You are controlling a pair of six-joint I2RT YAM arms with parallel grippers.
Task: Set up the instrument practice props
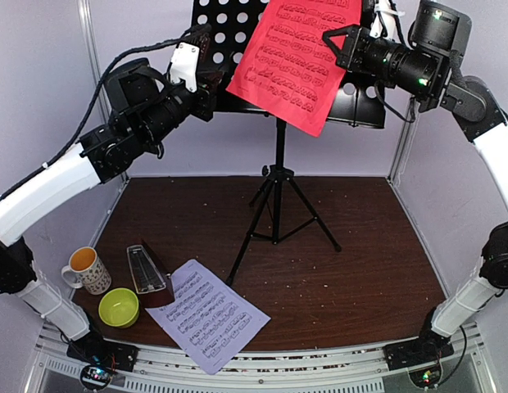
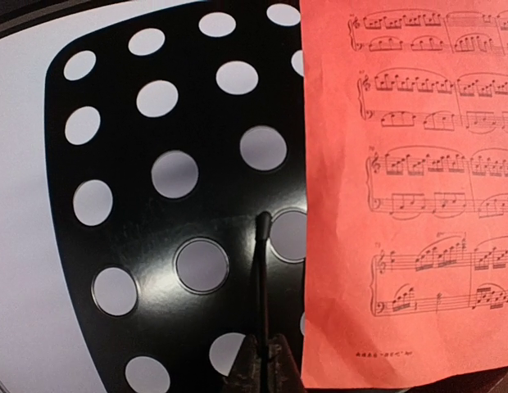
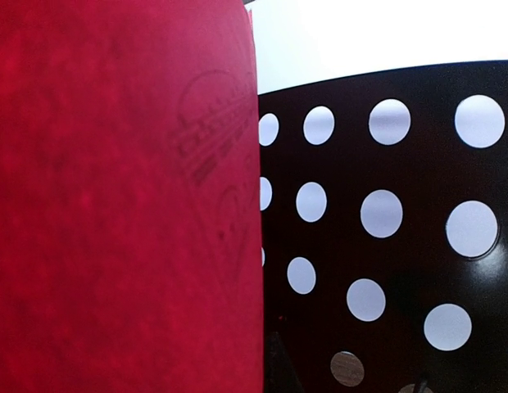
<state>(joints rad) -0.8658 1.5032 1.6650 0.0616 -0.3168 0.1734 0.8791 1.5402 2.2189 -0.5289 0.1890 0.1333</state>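
Observation:
The black music stand (image 1: 277, 196) stands at the back, its perforated desk (image 1: 225, 29) up high. My right gripper (image 1: 336, 41) is shut on the right edge of the red music sheet (image 1: 291, 57), which hangs tilted in front of the desk. In the right wrist view the sheet (image 3: 123, 205) hides most of the jaws; one dark finger (image 3: 280, 370) shows beside the desk (image 3: 418, 246). My left gripper (image 1: 211, 78) is at the desk's left side, shut on a thin black rod (image 2: 260, 270) in front of the desk (image 2: 156, 246), beside the red sheet (image 2: 401, 205). The white music sheet (image 1: 209, 315) and dark-red metronome (image 1: 147, 274) are on the table at front left.
A patterned mug (image 1: 86, 270) with an orange inside and a lime-green bowl (image 1: 119, 307) sit at the front left beside the metronome. The stand's tripod legs (image 1: 307, 217) spread over the middle of the brown table. Walls close in the left, right and back.

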